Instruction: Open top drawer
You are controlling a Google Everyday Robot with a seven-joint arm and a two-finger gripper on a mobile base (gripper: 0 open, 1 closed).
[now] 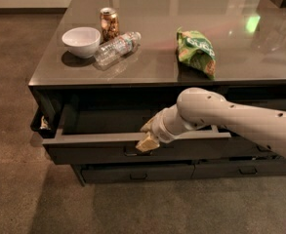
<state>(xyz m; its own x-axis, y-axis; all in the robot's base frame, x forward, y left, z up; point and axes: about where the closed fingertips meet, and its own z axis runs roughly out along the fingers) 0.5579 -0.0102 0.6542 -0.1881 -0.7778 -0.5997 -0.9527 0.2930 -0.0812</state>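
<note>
The top drawer (98, 150) is a wide dark grey drawer under the tabletop. It stands pulled out towards me, and its paler inside (108, 122) shows. A small loop handle (131, 153) sits at the centre of its front. My gripper (147, 139) is at the top edge of the drawer front, just above and right of the handle. My pale arm reaches in from the right.
On the glossy tabletop (240, 57) are a white bowl (82, 40), a can (109, 23), a lying plastic bottle (115, 47) and a green chip bag (197, 50). Two slimmer drawers (137, 172) are below. A small side compartment (40, 123) juts out at the left.
</note>
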